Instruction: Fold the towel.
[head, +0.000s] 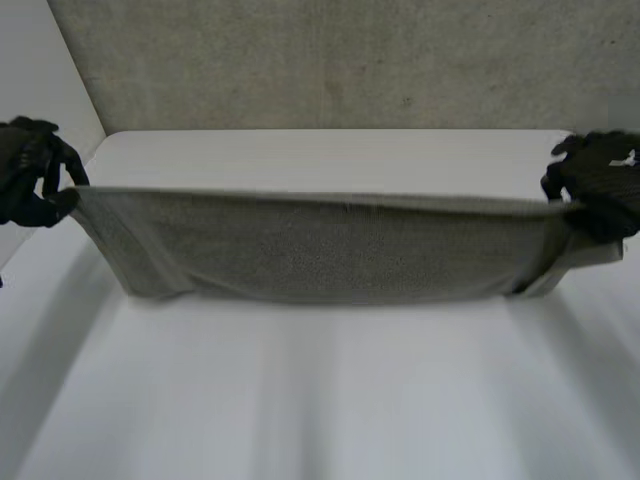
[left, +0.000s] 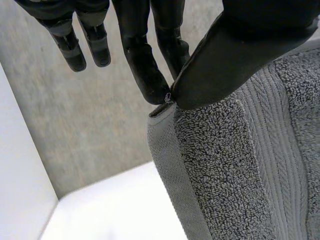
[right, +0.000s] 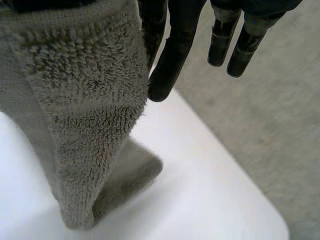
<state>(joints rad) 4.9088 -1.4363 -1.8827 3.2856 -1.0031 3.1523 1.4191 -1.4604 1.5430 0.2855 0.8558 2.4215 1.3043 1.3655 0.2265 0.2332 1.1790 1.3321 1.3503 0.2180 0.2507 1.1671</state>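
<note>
I am holding the towel up by its long upper edge, stretched nearly straight between my two hands above the white tabletop. My left robot hand has the left corner and my right robot hand has the right one.

In the left wrist view the grip is plain. My thumb presses the very corner of the cloth against one fingertip, while the other fingers stand straight and touch nothing. In the right wrist view the towel hangs from high up by my palm, caught there with one finger lying along its edge. The remaining fingers are straight and clear of it. I read that as a pinch too, though the thumb itself is covered by cloth.

From the raised edge the towel drops in a shallow sheet, and its lower part looks to rest on the tabletop. The two ends slope inward and tuck under. By my right hand the hanging end shows what look like two layers, so it may already be doubled once, but I cannot be sure.

As I judge it, the fold is under way rather than finished. I have the edge gathered, level and taut, which is the setting-up part. What is left is to carry this edge over, lay it down squarely on the rest of the cloth, let go, and probably fold again.
</note>
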